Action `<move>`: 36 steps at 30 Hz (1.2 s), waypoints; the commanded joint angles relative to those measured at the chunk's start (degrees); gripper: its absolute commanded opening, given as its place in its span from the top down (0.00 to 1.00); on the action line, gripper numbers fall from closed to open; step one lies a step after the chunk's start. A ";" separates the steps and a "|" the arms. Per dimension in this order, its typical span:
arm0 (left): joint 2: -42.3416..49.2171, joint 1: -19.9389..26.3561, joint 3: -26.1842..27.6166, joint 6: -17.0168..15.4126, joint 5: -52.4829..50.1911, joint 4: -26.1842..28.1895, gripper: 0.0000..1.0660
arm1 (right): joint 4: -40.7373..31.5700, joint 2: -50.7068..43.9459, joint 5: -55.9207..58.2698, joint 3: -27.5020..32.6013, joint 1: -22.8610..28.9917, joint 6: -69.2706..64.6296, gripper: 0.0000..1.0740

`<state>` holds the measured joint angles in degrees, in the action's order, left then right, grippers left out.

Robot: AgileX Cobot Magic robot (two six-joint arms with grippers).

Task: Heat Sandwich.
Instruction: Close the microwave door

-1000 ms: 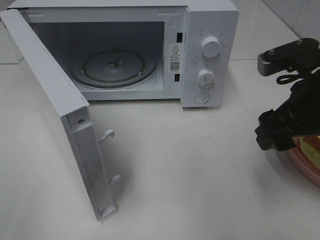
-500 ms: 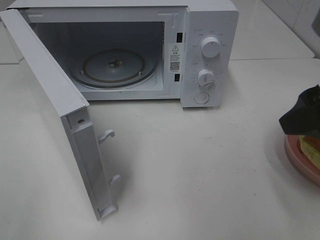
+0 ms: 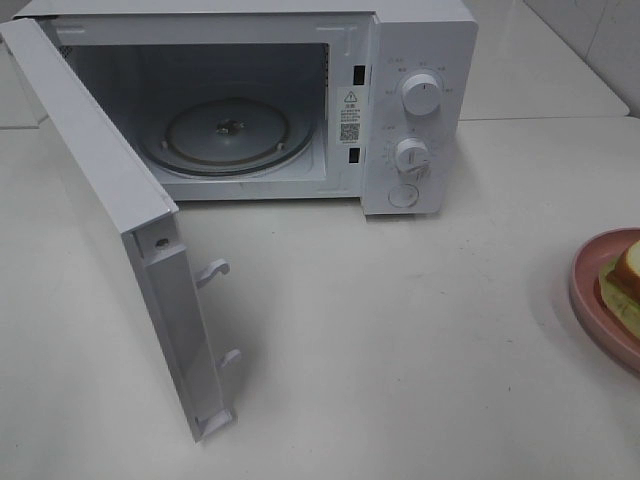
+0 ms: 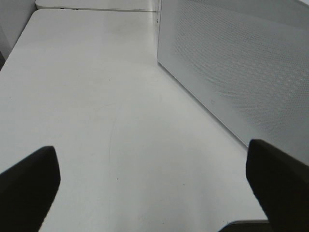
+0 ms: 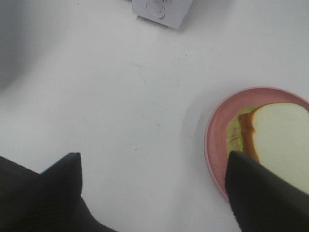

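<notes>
The sandwich (image 3: 628, 272) lies on a round pink plate (image 3: 585, 290) at the right edge of the table, partly cut off by the exterior view. The right wrist view shows the sandwich (image 5: 280, 140) with pale bread on top and green and reddish filling at its edge. My right gripper (image 5: 154, 162) hovers open above the bare table beside the plate (image 5: 212, 140), one finger overlapping the plate's edge in that view. My left gripper (image 4: 152, 159) is open over bare table beside the microwave door (image 4: 231, 67). Neither gripper shows in the exterior view.
A white microwave (image 3: 415, 60) stands at the back with its door (image 3: 110, 230) swung wide open toward the front left. Its glass turntable (image 3: 228, 135) holds nothing. Two dials (image 3: 418, 95) sit on its right panel. White tabletop lies between microwave and plate.
The right arm has pulled away to the right and left the exterior view, uncovering the plate and sandwich. The microwave and door have not moved.
</notes>
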<state>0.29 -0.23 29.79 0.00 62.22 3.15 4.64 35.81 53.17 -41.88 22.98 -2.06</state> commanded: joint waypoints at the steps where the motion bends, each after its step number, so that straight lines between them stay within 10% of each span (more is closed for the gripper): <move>1: 0.29 0.34 -0.23 0.00 -0.69 -0.11 0.08 | 1.55 -4.58 2.01 0.29 -0.17 0.63 0.29; 19: 0.29 0.34 -0.23 0.00 -0.69 -0.11 0.08 | 0.11 -29.16 3.90 13.24 -14.21 0.52 0.29; 36: 0.29 0.34 -0.23 0.00 -0.69 -0.11 0.08 | -0.63 -37.59 3.78 13.29 -20.05 0.29 0.29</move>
<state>0.29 -0.23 29.79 0.00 62.22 3.15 4.24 -0.23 57.81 -28.59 3.44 -2.06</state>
